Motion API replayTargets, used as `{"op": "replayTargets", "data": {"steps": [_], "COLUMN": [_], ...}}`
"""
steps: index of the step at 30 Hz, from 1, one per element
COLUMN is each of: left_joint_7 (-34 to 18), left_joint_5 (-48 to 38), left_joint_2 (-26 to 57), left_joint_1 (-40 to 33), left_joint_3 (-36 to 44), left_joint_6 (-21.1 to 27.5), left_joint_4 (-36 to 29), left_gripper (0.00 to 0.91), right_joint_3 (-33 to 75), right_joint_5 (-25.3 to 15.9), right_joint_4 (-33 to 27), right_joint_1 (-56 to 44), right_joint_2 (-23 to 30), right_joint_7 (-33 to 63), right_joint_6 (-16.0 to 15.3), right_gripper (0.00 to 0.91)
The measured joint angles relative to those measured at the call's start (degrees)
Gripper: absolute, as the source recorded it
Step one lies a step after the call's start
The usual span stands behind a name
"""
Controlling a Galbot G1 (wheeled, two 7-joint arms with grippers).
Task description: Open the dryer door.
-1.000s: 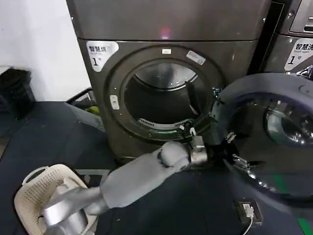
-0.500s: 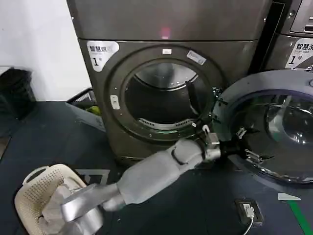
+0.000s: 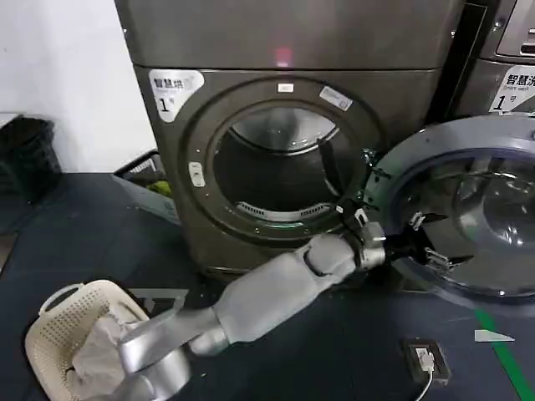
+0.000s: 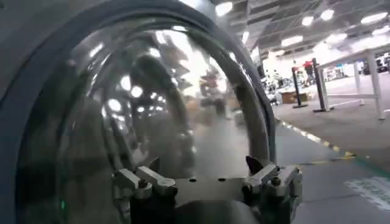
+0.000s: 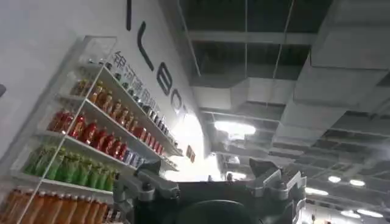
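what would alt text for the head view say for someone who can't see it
The dryer door stands swung wide open to the right of the dryer's round drum opening, with the robot's left hand, fingers open, at the door's inner face. A cream laundry basket sits on the dark floor at lower left.

The dryer door (image 3: 468, 209) has a glossy, reflective glass dome in a smooth grey plastic rim. The dryer's front panel (image 3: 180, 167) looks like brushed dark metal. The laundry basket (image 3: 63, 330) is perforated cream plastic holding pale cloth (image 3: 96, 355). The floor (image 3: 84, 234) is matt.
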Motion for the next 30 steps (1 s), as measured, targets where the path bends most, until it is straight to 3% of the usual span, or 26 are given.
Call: {"op": "replayTargets", "data": {"steps": [9,14,24,30], "left_joint_7": [1.91,3.69,-0.12,-1.95], "left_joint_5": [-6.96,-13.15,-14.24,-14.06], "left_joint_2": [3.9,8.53,21.57,33.08], "left_joint_1": [0.81,1.06,1.38,1.85], "left_joint_3": [1.13,2.77,7.89,11.77], "left_joint_6": [-3.27,-9.11,-15.79,-15.7], "left_joint_4": [-4.92,-10.08,-22.93,-31.62], "left_gripper": [0.907,0.907,0.907,0.907], "right_joint_3": [-0.03,0.03,2.03,3.46], "right_joint_5": [-0.03,-0.3,-3.11,-7.14], "right_joint_4": [-0.25,-0.23,0.08,0.21], "right_joint_1": [0.31,0.51,-0.05,0.01], "right_joint_2": [-1.04,-1.56,-2.69,-3.32], "right_joint_7": [-0.02,-0.03,-0.41,-0.39], "right_joint_6": [0.0,-0.02,0.54,2.18], "right_gripper": [0.907,0.907,0.907,0.907]}}
